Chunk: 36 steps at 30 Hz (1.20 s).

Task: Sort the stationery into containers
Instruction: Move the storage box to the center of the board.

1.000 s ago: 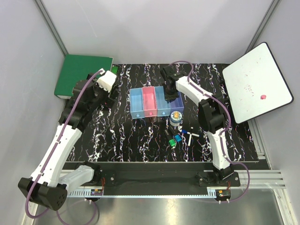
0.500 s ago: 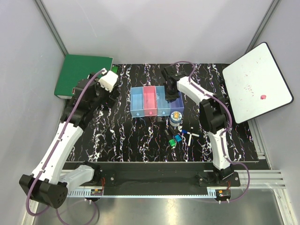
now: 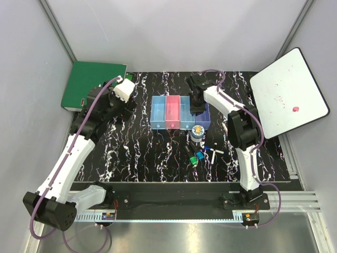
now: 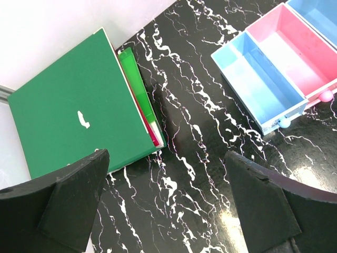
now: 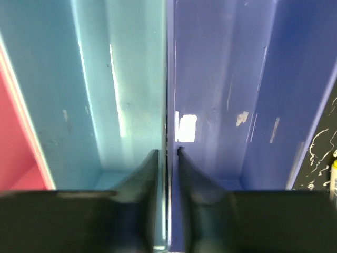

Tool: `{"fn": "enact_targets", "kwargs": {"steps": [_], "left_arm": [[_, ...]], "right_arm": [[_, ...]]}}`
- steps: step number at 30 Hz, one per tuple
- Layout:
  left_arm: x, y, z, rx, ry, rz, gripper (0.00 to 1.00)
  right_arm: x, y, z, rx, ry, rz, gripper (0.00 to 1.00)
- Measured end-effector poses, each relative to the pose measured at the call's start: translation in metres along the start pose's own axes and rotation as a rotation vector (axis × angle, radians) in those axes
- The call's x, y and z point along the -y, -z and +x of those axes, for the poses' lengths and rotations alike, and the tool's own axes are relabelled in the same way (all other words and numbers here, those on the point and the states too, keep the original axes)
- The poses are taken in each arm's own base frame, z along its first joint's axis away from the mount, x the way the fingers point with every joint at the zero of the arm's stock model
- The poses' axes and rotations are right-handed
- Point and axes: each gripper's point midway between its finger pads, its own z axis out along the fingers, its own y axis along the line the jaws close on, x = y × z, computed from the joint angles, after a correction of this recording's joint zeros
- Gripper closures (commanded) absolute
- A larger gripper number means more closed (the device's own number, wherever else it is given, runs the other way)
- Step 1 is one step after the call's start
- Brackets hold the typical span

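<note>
The containers [image 3: 172, 112] are four joined bins in a row: light blue, pink, light blue [image 5: 121, 79] and purple-blue [image 5: 221, 79]. My right gripper [image 3: 196, 108] reaches down into them. Its fingers stand on either side of the wall [image 5: 167, 79] between the last two bins, close against it [image 5: 167, 153]. The stationery lies just in front: a blue-rimmed tape roll [image 3: 198, 132], short markers [image 3: 192, 156] with green and blue caps, and thin white pens [image 3: 213, 150]. My left gripper [image 3: 118, 105] hovers wide open over bare table [image 4: 176, 200], left of the bins [image 4: 258, 87].
A green ring binder [image 3: 92, 84] lies at the back left corner, close to the left gripper [image 4: 79, 110]. A white board with a black rim [image 3: 288, 100] leans at the right edge. The black marbled mat [image 3: 142, 153] covers the table.
The row of containers has slid a little to the right and back with the right gripper on its wall. The left arm has shifted slightly forward.
</note>
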Motion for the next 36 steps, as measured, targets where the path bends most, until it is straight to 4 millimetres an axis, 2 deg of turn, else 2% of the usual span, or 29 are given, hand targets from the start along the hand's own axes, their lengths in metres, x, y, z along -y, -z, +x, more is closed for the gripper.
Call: {"fn": "enact_targets", "kwargs": {"steps": [1,2,5,14,18,22,25,28,30,32,34,36], "left_arm": [[0.0,0.0,-0.001,0.002,0.0,-0.001,0.01],[0.0,0.0,-0.001,0.002,0.0,-0.001,0.01],[0.0,0.0,-0.001,0.003,0.0,0.0,0.01],[0.001,0.0,-0.002,0.005,0.001,0.004,0.01],[0.004,0.0,-0.003,0.009,0.009,0.012,0.01],[0.006,0.002,-0.005,0.019,0.012,0.02,0.01],[0.008,0.005,-0.007,0.035,0.01,0.026,0.01],[0.015,0.004,-0.002,0.032,0.001,0.053,0.01],[0.022,0.003,0.002,0.021,-0.015,0.078,0.01],[0.027,0.001,0.006,0.009,-0.035,0.102,0.01],[0.031,0.001,0.009,-0.002,-0.052,0.118,0.01],[0.033,0.002,0.009,-0.004,-0.062,0.128,0.01]], "right_arm": [[-0.001,0.0,0.0,-0.003,0.0,-0.01,0.52],[0.0,0.0,0.003,-0.015,0.004,-0.012,0.4],[0.004,0.0,0.008,-0.04,0.016,-0.008,0.32],[0.004,0.001,0.009,-0.05,0.043,-0.023,0.31],[0.002,0.007,0.001,-0.026,0.063,-0.033,0.32],[-0.001,0.028,-0.016,0.036,0.102,-0.056,0.31],[-0.005,0.061,-0.039,0.13,0.151,-0.084,0.31],[-0.002,0.097,-0.052,0.215,0.21,-0.098,0.31],[0.007,0.12,-0.053,0.261,0.273,-0.1,0.34],[0.025,0.136,-0.044,0.273,0.341,-0.088,0.35],[0.053,0.141,-0.03,0.246,0.4,-0.066,0.36],[0.081,0.137,-0.017,0.202,0.435,-0.059,0.36]]}}
